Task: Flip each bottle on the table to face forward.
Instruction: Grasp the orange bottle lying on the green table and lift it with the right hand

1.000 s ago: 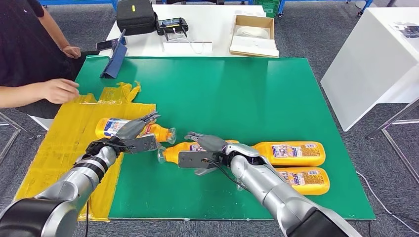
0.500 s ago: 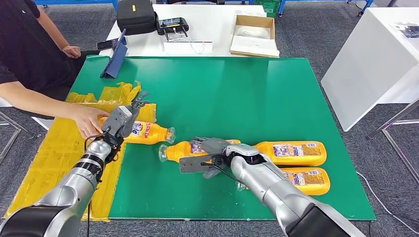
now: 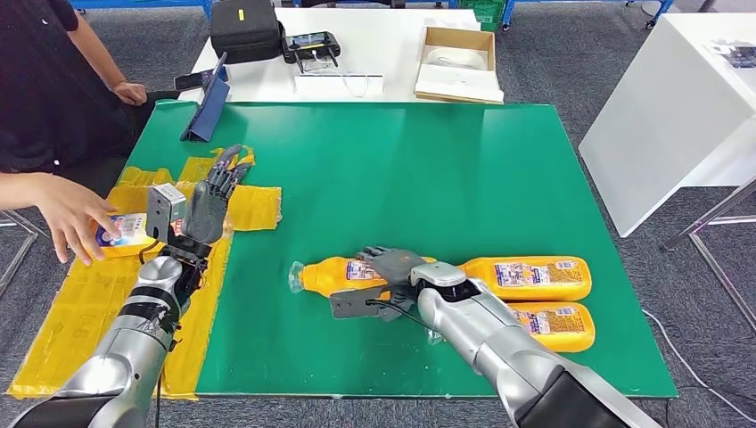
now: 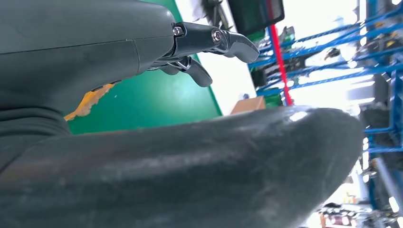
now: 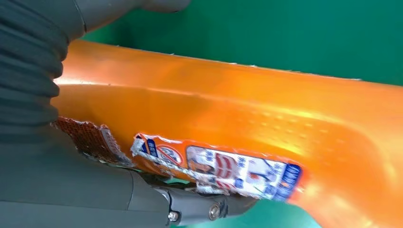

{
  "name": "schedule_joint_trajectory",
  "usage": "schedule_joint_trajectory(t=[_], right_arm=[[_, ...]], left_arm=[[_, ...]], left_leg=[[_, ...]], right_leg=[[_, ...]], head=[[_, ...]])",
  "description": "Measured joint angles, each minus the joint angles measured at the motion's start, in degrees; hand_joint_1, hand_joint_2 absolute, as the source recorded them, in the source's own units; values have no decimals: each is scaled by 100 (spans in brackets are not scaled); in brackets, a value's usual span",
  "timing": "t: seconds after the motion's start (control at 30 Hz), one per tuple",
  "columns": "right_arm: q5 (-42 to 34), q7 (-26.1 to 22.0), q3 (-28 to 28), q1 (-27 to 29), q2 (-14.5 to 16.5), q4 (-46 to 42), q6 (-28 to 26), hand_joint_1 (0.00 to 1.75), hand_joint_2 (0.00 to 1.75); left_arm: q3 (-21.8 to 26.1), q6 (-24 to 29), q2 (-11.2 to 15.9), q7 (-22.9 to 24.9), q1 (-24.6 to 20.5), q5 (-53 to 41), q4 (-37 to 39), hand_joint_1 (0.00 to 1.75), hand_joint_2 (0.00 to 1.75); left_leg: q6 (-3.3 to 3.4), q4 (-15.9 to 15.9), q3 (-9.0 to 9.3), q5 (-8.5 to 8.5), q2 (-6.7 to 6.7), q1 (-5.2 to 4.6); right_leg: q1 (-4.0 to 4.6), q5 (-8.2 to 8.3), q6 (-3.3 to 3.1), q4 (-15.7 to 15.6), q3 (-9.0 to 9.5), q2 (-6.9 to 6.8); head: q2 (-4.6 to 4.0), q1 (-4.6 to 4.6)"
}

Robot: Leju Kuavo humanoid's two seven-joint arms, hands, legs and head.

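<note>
right hand (image 3: 392, 265) open over orange bottle (image 3: 334, 275) lying on green mat (image 3: 428, 169), left hand (image 3: 207, 203) raised, fingers spread, empty

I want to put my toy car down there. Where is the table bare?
The far half of the green table is bare, from the blue folder to the right edge. Crowded spots: the near right, where three orange bottles lie by the right hand, and the yellow sheet under the raised left hand.
</note>
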Motion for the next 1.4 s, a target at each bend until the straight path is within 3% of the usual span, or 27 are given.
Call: schedule_joint_trajectory(t=[0.47,0.5,0.57,0.63,1.23,1.33,1.4], right_arm=[[167,76,17,-38,-249,61,-108,5,175],[187,77,17,-38,-264,62,-84,17,175],[220,77,19,-38,-285,67,-3,104,175],[236,76,22,-38,-296,72,74,175,175],[77,-32,0,19,-334,102,-119,175,175],[-392,-258,-212,146,-338,99,-469,175,175],[-990,-686,-541,320,-364,54,-767,175,175]], left_arm=[[314,-81,-94,-1,480,-20,-781,0,0],[323,-86,-97,-1,488,-18,-797,0,0],[338,-97,-106,-1,495,-19,-813,0,0],[343,-106,-118,-1,495,-23,-815,0,0],[356,-226,-243,-1,490,147,-815,0,0],[462,-315,-323,22,521,542,-831,0,0],[570,-473,-380,113,579,899,-871,0,0]], left_leg=[[0,0,1,0,0,0],[0,0,1,0,0,0],[0,0,1,0,0,0],[0,0,2,0,1,0],[-3,0,20,-1,15,0],[-3,-1,20,-2,16,1],[-2,-1,20,-2,17,1]], right_leg=[[0,0,0,-1,1,0],[0,0,0,-1,1,0],[0,0,0,-1,1,0],[0,0,0,-1,1,0],[2,2,-1,-1,9,17],[1,2,-1,-2,10,19],[1,2,-1,-3,10,20]], head=[[0,0],[0,0],[0,-1],[0,-1],[0,-1],[0,0],[0,1]])
